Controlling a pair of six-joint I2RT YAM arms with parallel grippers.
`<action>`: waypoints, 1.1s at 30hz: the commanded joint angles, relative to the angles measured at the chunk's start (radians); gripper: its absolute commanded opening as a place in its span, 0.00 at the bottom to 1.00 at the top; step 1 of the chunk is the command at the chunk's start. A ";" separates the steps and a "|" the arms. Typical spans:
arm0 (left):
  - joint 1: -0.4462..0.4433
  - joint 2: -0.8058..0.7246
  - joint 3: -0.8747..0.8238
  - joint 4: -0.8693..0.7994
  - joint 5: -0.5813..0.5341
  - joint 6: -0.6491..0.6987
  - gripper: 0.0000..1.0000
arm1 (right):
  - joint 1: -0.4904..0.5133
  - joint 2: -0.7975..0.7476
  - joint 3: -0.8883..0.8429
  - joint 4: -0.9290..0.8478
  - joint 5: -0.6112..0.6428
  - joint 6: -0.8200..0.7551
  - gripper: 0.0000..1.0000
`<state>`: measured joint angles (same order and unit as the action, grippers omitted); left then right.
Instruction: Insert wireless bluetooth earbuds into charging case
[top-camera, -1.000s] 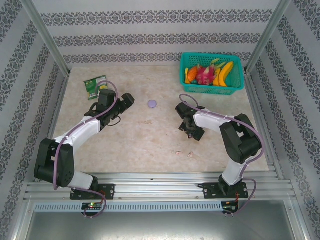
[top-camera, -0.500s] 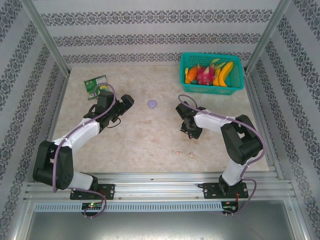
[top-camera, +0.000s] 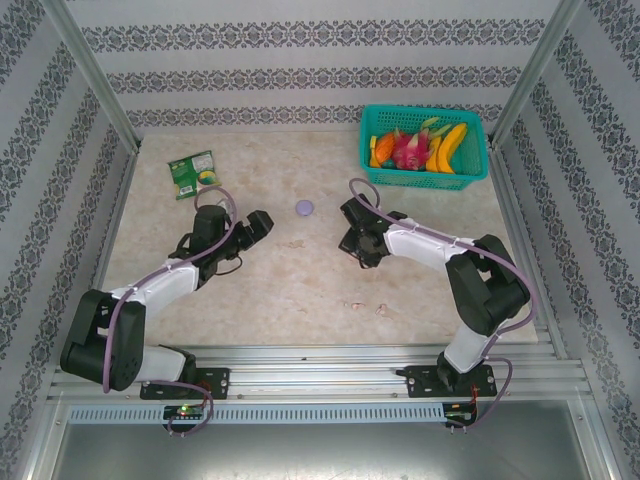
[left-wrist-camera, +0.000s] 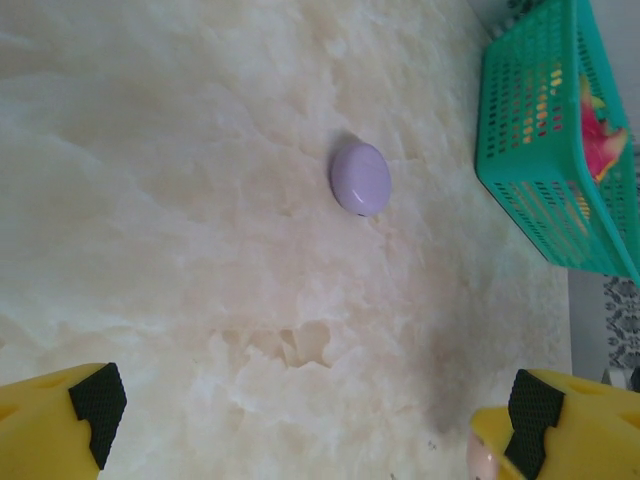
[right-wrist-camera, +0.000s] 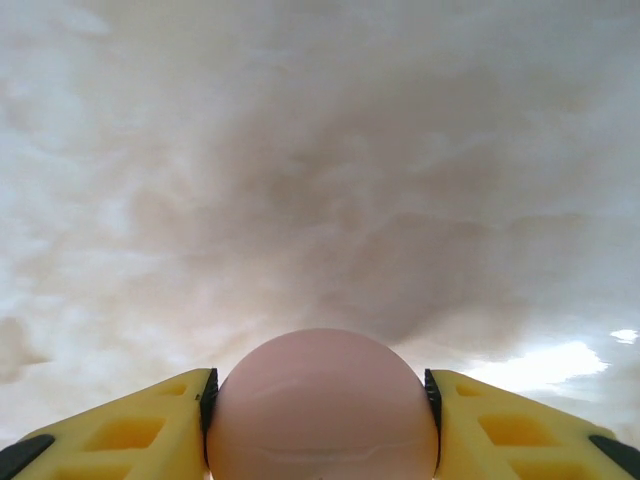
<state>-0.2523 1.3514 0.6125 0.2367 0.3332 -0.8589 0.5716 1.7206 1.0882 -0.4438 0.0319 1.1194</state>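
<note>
A round pale pink charging case (right-wrist-camera: 322, 375) sits between the yellow fingers of my right gripper (right-wrist-camera: 322, 405), and both black pads press its sides. In the top view my right gripper (top-camera: 352, 240) hangs over the table's middle right. A lilac round case (top-camera: 305, 207) lies flat further back, also in the left wrist view as the lilac case (left-wrist-camera: 360, 178). Two tiny pale pink earbuds (top-camera: 380, 308) lie near the front edge. My left gripper (top-camera: 257, 226) is left of centre, open, its fingers (left-wrist-camera: 95, 400) wide apart over bare table.
A teal basket (top-camera: 424, 178) of toy fruit stands at the back right, its wall also in the left wrist view (left-wrist-camera: 540, 150). A green packet (top-camera: 190, 173) lies at the back left. Metal rails and patterned walls bound the marble table (top-camera: 300, 280).
My right gripper has closed on the pink case and carried it left and slightly further back. My left arm has drawn back a little toward the near side, still open.
</note>
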 joint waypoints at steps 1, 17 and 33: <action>-0.049 0.022 -0.045 0.215 0.040 0.056 1.00 | 0.008 0.039 0.050 0.077 -0.061 0.093 0.39; -0.225 0.285 -0.133 0.728 -0.064 0.093 0.81 | 0.029 0.158 0.191 0.212 -0.163 0.388 0.39; -0.258 0.458 -0.037 0.865 -0.056 0.059 0.67 | 0.064 0.166 0.219 0.237 -0.165 0.466 0.39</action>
<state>-0.4980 1.7927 0.5465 1.0199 0.2825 -0.7906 0.6224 1.8751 1.2785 -0.2169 -0.1257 1.5669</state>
